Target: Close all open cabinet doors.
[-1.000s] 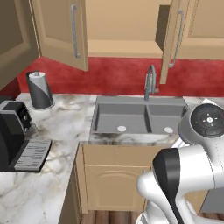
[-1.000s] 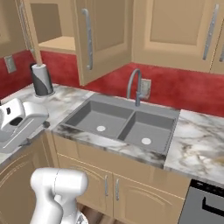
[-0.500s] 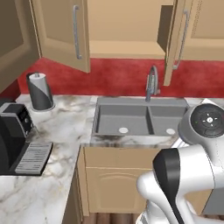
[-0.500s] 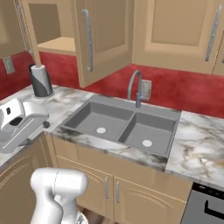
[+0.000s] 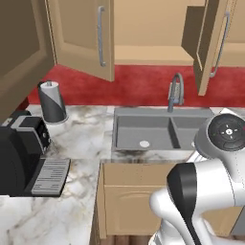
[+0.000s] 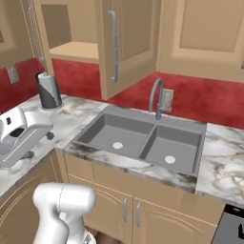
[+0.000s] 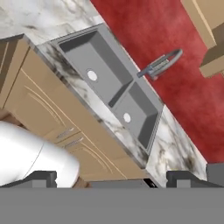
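Observation:
Two cabinet doors stand open over the sink. In the left base view the left door point(image 5: 79, 38) swings out with its bar handle facing me, and the right door point(image 5: 210, 45) juts out nearly edge-on. From the right base view the right door point(image 6: 128, 43) hangs wide open and the left door point(image 6: 39, 33) is seen edge-on. My gripper point(image 7: 114, 180) is open, its fingertips point(image 7: 43, 177) far apart with nothing between them. It looks down on the sink point(image 7: 111, 87), well away from both doors.
A grey double sink point(image 5: 158, 131) with a curved faucet point(image 5: 176, 91) sits under the open cabinet. A paper towel roll point(image 5: 51, 101) and a black coffee machine point(image 5: 21, 160) stand on the marble counter point(image 5: 81, 129) at left. A closed wall door point(image 6: 205, 33) is at right.
The whole picture has shifted slightly right and down in both base views, so the base has moved. Both doors stay open and the gripper stays open.

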Robot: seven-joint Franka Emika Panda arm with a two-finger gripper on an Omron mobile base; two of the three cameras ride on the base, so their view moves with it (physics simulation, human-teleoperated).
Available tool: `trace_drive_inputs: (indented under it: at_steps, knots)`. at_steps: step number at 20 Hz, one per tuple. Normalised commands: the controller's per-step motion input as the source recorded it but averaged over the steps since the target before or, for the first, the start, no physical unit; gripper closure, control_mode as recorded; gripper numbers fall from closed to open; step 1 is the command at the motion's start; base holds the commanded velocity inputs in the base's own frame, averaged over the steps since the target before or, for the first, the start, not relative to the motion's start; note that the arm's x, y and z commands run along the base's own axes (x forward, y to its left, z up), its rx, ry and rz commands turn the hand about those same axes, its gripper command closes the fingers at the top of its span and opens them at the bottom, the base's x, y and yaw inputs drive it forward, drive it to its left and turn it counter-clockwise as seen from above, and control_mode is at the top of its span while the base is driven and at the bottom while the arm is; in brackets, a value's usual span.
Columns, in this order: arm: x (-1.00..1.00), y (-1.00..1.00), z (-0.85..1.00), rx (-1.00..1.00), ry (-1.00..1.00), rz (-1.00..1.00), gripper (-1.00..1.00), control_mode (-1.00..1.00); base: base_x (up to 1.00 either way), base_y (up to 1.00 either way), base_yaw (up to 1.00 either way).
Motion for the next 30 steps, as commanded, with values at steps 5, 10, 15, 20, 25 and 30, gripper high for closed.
trace_drive_inputs:
  at_steps: [5, 10, 15, 20, 25, 30]
  knots:
    - [0.00, 0.00, 0.00, 0.00, 0.00, 0.00, -1.00, 1.00, 0.55, 0.08, -0.06]
    - [0.00, 0.00, 0.00, 0.00, 0.00, 0.00, -1.00, 1.00, 0.66, 0.12, -0.08]
    - [0.00, 0.00, 0.00, 0.00, 0.00, 0.00, -1.00, 1.00, 0.46, 0.37, -0.04]
    - [0.00, 0.00, 0.00, 0.00, 0.00, 0.00, -1.00, 1.00, 0.33, 0.38, -0.03]
    - [0.00, 0.00, 0.00, 0.00, 0.00, 0.00, -1.00, 1.00, 0.26, 0.34, -0.03]
    - [0.00, 0.00, 0.00, 0.00, 0.00, 0.00, -1.00, 1.00, 0.37, 0.31, -0.03]
